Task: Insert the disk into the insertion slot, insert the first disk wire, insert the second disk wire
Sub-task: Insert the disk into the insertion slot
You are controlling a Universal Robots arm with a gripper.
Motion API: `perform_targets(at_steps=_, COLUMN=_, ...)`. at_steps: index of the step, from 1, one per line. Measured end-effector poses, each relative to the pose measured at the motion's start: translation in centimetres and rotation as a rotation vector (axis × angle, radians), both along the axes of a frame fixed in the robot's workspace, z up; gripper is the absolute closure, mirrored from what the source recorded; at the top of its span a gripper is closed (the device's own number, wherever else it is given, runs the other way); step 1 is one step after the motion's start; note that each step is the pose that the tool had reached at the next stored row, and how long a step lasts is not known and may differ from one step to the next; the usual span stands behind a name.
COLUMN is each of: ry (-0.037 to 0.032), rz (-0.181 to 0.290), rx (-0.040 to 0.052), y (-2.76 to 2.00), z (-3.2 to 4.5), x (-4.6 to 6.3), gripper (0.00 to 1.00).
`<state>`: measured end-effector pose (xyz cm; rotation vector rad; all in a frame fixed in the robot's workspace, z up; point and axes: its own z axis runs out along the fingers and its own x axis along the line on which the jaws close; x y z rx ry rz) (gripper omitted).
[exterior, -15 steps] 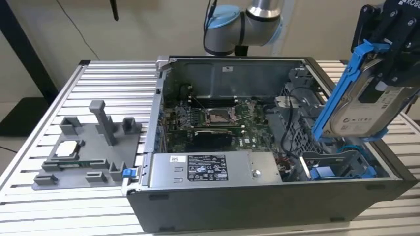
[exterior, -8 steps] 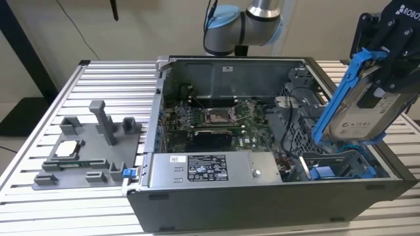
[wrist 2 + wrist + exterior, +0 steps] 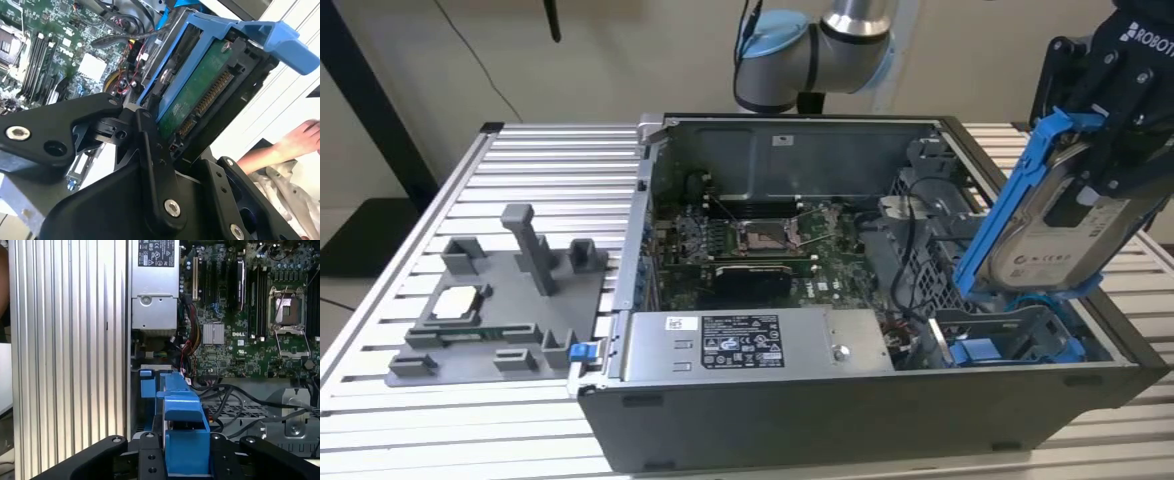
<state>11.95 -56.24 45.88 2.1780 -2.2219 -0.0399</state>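
Observation:
The disk [image 3: 1054,235], silver-grey with a white label in a bright blue frame, hangs tilted on edge over the open computer case at the exterior view's right. My gripper [image 3: 1110,165] is shut on its upper part. The disk's lower end sits just above the insertion slot [image 3: 1007,335], a grey cage with blue edges in the case's near right corner. The second wrist view shows the disk's green circuit board [image 3: 200,95] and connector between my fingers [image 3: 147,145]. The blue frame [image 3: 185,435] shows in the first wrist view. Black cables [image 3: 235,392] lie loose beside the cage.
The case holds a motherboard [image 3: 747,245] and a grey power-supply box [image 3: 747,345] with a sticker. A grey fixture [image 3: 494,300] with small parts stands on the slatted table [image 3: 520,160] at the exterior view's left. A person's hand [image 3: 300,140] rests beyond the case.

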Motion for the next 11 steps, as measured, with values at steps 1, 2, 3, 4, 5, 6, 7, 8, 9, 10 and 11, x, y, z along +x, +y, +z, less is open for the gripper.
perform_targets(at_steps=1, ry=0.0, rz=0.0, rx=-0.0001, y=0.0, z=0.0, x=0.0, gripper=1.0)
perform_targets(at_steps=2, ry=0.0, rz=0.0, rx=0.0001, y=0.0, z=-0.04, x=0.0, gripper=1.0)
perform_targets(at_steps=3, ry=0.0, rz=0.0, rx=0.0001, y=0.0, z=-0.07, x=0.01, gripper=1.0)
perform_targets(at_steps=4, ry=0.0, rz=0.0, rx=0.0001, y=0.0, z=-0.07, x=0.0, gripper=1.0)
perform_targets(at_steps=5, ry=0.0, rz=0.0, rx=0.0, y=0.0, z=-0.09, x=0.0, gripper=1.0)
perform_targets(at_steps=6, ry=0.0, rz=0.0, rx=0.0002, y=0.0, z=-0.12, x=0.01, gripper=1.0)
perform_targets(at_steps=7, ry=0.0, rz=0.0, rx=0.0003, y=0.0, z=-0.16, x=0.01, gripper=1.0)
perform_targets(at_steps=8, ry=0.0, rz=0.0, rx=0.0002, y=0.0, z=-0.2, x=0.0, gripper=1.0)
perform_targets(at_steps=9, ry=0.0, rz=0.0, rx=0.0002, y=0.0, z=-0.24, x=0.0, gripper=1.0)
perform_targets(at_steps=10, ry=0.0, rz=0.0, rx=0.0002, y=0.0, z=-0.29, x=0.01, gripper=1.0)
perform_targets(at_steps=11, ry=0.0, rz=0.0, rx=0.0002, y=0.0, z=-0.33, x=0.01, gripper=1.0)
